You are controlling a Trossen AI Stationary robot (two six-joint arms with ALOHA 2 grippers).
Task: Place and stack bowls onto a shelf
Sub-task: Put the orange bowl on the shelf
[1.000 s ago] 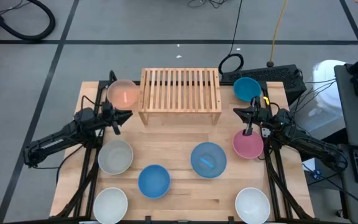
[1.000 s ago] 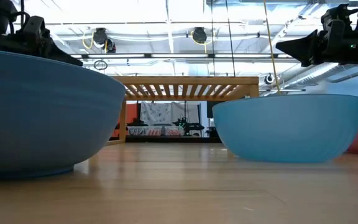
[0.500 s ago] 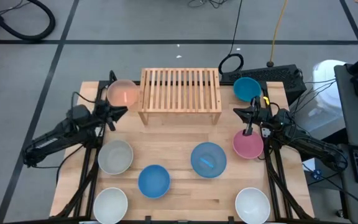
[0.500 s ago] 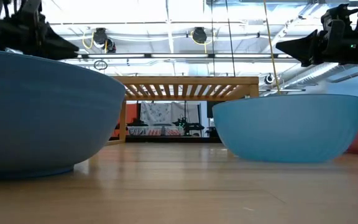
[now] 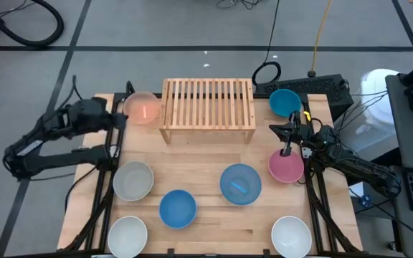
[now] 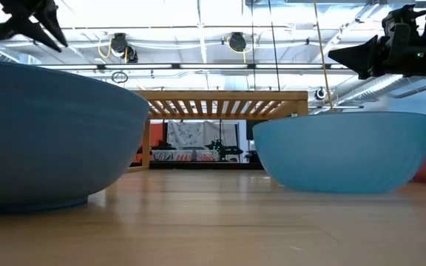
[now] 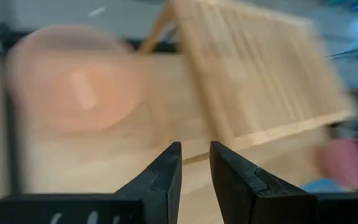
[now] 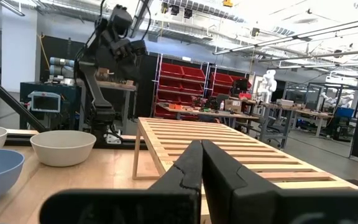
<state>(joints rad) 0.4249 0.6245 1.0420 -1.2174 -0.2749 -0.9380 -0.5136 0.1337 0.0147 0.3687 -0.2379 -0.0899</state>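
The slatted light-wood shelf (image 5: pixel 208 107) stands at the table's far middle with nothing on it. Bowls rest on their bases on the table: pale orange-pink (image 5: pixel 143 107) left of the shelf, teal (image 5: pixel 285 102) right of it, pink (image 5: pixel 286 165), two blue (image 5: pixel 240 183) (image 5: pixel 177 208), grey-beige (image 5: pixel 133 180), two white (image 5: pixel 127 235) (image 5: pixel 291 236). My left gripper (image 5: pixel 120 118) hangs high beside the orange-pink bowl (image 7: pixel 73 78), slanting down, slightly open and holding nothing. My right gripper (image 5: pixel 274 129) is shut, level, above the table just right of the shelf's near right corner.
Bare tabletop (image 5: pixel 199 161) lies between the shelf and the near bowls. A keyboard (image 5: pixel 314 86) and cables sit beyond the far right corner. In the low view the two blue bowls (image 6: pixel 43 133) (image 6: pixel 342 151) stand close to the camera in front of the shelf (image 6: pixel 224 103).
My left gripper has risen well above the table and drawn back toward the left edge. It has tipped from near level to slanting downward and has rolled. Its fingers keep the same narrow gap. No bowl has moved.
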